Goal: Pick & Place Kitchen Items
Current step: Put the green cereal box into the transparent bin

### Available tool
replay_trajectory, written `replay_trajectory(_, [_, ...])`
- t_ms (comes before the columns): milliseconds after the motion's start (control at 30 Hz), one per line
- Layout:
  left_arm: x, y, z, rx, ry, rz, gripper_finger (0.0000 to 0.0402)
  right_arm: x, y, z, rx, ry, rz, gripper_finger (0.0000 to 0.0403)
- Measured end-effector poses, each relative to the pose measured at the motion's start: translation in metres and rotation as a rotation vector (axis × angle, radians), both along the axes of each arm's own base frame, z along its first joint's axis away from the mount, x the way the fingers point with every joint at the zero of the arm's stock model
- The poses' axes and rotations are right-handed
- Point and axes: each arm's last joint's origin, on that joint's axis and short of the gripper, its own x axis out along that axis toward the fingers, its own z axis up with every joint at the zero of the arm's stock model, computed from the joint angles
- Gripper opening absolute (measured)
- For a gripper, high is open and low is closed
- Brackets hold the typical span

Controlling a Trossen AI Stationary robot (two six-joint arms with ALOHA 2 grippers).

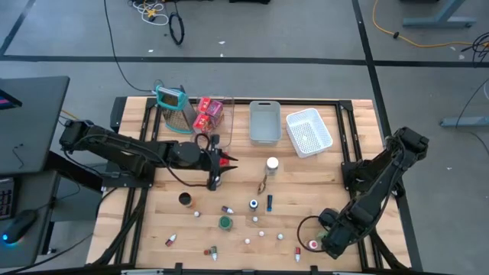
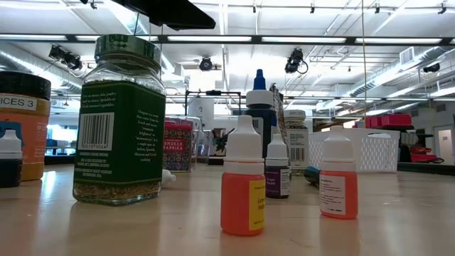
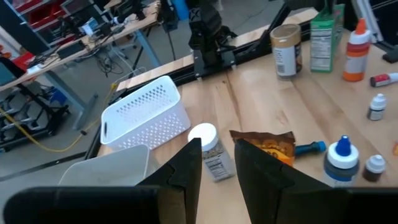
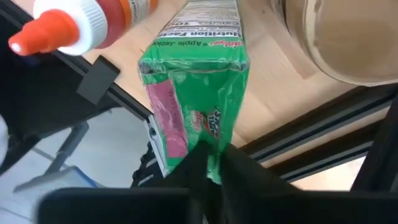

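A grey concrete floor (image 1: 306, 30) surrounds the wooden table (image 1: 306, 191), crossed by dark tape lines; black cables (image 1: 177, 29) and a yellow cord (image 1: 412, 27) lie on it at the far side; a dark desk (image 1: 27, 114) stands at the left, with a computer mouse (image 1: 19, 227) glowing blue near its front edge; seen level from the table, the room has a white ceiling (image 2: 284, 21) with rows of strip lights (image 2: 320, 37), pale ducting (image 2: 28, 60), and red bins (image 2: 387, 119) at the far right.
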Motion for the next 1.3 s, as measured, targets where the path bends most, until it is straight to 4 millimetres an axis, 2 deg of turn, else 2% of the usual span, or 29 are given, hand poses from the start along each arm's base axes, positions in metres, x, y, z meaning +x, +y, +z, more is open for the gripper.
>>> replay_trajectory(67, [0.0, 0.0, 0.0, 0.0, 0.001, -0.003, 0.0104, -0.001, -0.001, 0.001, 0.019, 0.023, 0.018, 0.0011])
replay_trajectory(133, [0.0, 0.0, 0.0, 0.0, 0.002, -0.003, 0.0104, -0.001, -0.004, 0.002, 0.019, 0.024, 0.029, 0.0012])
replay_trajectory(267, [0.0, 0.0, 0.0, 0.0, 0.003, -0.003, 0.0104, 0.001, -0.013, 0.01, -0.015, -0.105, 0.096, 0.0013])
replay_trajectory(433, [0.0, 0.0, 0.0, 0.0, 0.003, -0.003, 0.0104, 0.002, -0.039, 0.024, -0.111, -0.2, 0.107, 0.0008])
replay_trajectory(633, [0.0, 0.0, 0.0, -0.011, -0.001, 0.001, 0.0104, 0.011, -0.073, 0.044, -0.239, -0.435, 0.191, 0.0005])
replay_trajectory(833, [0.0, 0.0, 0.0, -0.104, -0.011, 0.031, 0.0104, 0.038, -0.103, 0.052, -0.41, -0.632, 0.414, 0.0004])
replay_trajectory(1000, [0.0, 0.0, 0.001, -0.135, -0.025, 0.04, 0.0104, 0.072, -0.122, 0.047, -0.425, -0.73, 0.659, 0.0004])
replay_trajectory(1100, [0.002, 0.0, 0.007, -0.173, -0.093, 0.045, 0.0104, 0.088, -0.134, 0.044, -0.416, -0.784, 0.792, 0.0004])
replay_trajectory(1200, [0.004, 0.002, 0.015, -0.271, -0.184, 0.05, 0.0104, 0.098, -0.146, 0.042, -0.419, -0.802, 0.903, 0.0004])
replay_trajectory(1300, [0.005, 0.004, 0.02, -0.342, -0.234, 0.016, 0.0104, 0.101, -0.157, 0.048, -0.442, -0.764, 0.971, 0.0004])
